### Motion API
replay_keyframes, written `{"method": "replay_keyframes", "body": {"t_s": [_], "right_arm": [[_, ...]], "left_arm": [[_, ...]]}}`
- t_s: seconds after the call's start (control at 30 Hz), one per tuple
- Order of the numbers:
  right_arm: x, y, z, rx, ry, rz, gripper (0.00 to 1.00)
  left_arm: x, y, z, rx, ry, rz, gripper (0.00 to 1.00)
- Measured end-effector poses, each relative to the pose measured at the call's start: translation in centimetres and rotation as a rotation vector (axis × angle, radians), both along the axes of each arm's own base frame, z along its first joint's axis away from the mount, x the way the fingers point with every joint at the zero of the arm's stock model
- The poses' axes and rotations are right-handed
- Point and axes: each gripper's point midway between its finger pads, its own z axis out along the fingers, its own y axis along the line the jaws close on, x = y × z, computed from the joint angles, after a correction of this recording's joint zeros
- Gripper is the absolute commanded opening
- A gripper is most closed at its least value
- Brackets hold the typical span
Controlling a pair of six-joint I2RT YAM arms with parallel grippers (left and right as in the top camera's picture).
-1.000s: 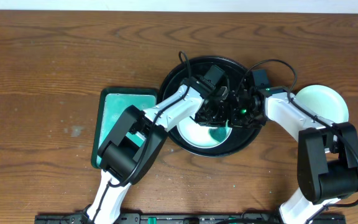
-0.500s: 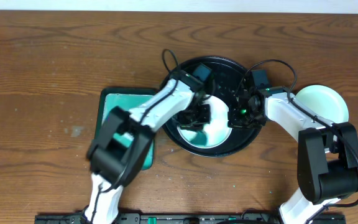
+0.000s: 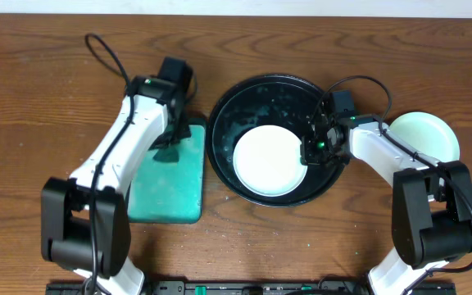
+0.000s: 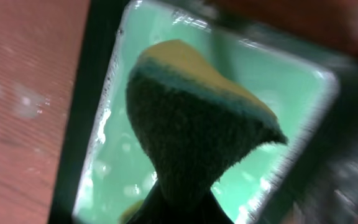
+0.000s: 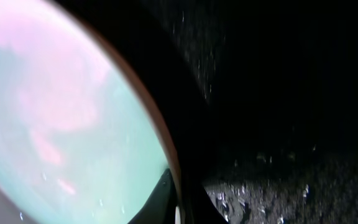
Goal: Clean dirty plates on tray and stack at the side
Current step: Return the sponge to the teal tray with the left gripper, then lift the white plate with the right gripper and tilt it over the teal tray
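Overhead:
- Black tray (image 3: 220,115), mid-tabletop (image 3: 47,74).
- One white plate (image 3: 269,160) lies flat inside it.
- Second plate (image 3: 428,135), pale green, on the wood right of the tray.
- Teal tray (image 3: 166,188) to the left, with the left gripper (image 3: 170,141) above its far end.
- Right gripper (image 3: 314,147) at the white plate's right edge.

Left wrist:
- Jaws pinching a sponge (image 4: 191,137), yellow-backed with a dark scrub face, over the teal tray.

Right wrist:
- Plate rim close up.
- One finger (image 5: 165,190) on it, the other lost against the black tray.
- Cannot tell if the jaws grip.
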Motion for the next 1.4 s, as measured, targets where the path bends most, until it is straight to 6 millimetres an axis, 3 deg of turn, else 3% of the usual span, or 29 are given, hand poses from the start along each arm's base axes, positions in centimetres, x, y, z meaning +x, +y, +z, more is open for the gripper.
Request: {"method": "replay_keyframes", "body": {"t_s": [0.03,0.1,0.2,0.33,0.4,0.43,0.57,0.7,0.8,0.9,1.0,1.13,1.27,1.4], "right_arm": [[0.1,0.0,0.0,0.001,-0.004,0.002,0.04],[0.3,0.0,0.0,-0.004,-0.014,0.002,0.01],[0.3,0.0,0.1,0.001,-0.016,0.004,0.01],[-0.3,-0.1,0.3,-0.005,0.017,-0.007,0.01],[-0.4,0.1,1.1,-0.013,-0.001,0.001,0.01],[0.3,0.6,2.6,-0.012,-0.064,0.016,0.01],[3.1,3.7,9.7,0.005,-0.381,0.105,0.01],[4.5,9.4,18.7,0.062,-0.754,0.215,0.01],[4.1,14.1,22.5,0.095,-0.945,0.291,0.01],[3.6,18.2,22.8,0.083,-1.045,0.353,0.01],[3.6,21.6,19.7,0.014,-1.086,0.436,0.01],[3.2,23.4,17.2,-0.123,-1.144,0.523,0.01],[1.4,24.9,20.6,-0.217,-1.297,0.584,0.01],[-0.1,24.9,24.0,-0.256,-1.385,0.590,0.01]], "left_arm": [[-0.4,0.6,-1.1,-0.003,0.022,0.017,0.17],[-1.6,1.5,-3.1,-0.028,0.075,0.049,0.37],[-2.0,1.9,-3.5,-0.077,0.098,0.065,0.47],[-2.6,1.9,-1.5,-0.130,0.078,0.072,0.60],[-2.3,1.7,1.5,-0.159,-0.013,0.055,0.62],[-2.2,1.6,4.1,-0.179,-0.097,0.043,0.62],[-2.9,1.5,10.8,-0.222,-0.318,0.021,0.67],[-4.7,1.6,16.3,-0.256,-0.505,0.003,0.75],[-6.2,1.8,19.0,-0.271,-0.604,-0.007,0.79],[-7.3,2.0,20.7,-0.280,-0.670,-0.014,0.79],[-8.4,2.1,22.2,-0.288,-0.729,-0.019,0.80],[-8.8,2.2,22.7,-0.291,-0.751,-0.022,0.80],[-8.7,2.2,22.5,-0.290,-0.744,-0.021,0.80],[-8.6,2.2,22.4,-0.289,-0.737,-0.020,0.80]]}}
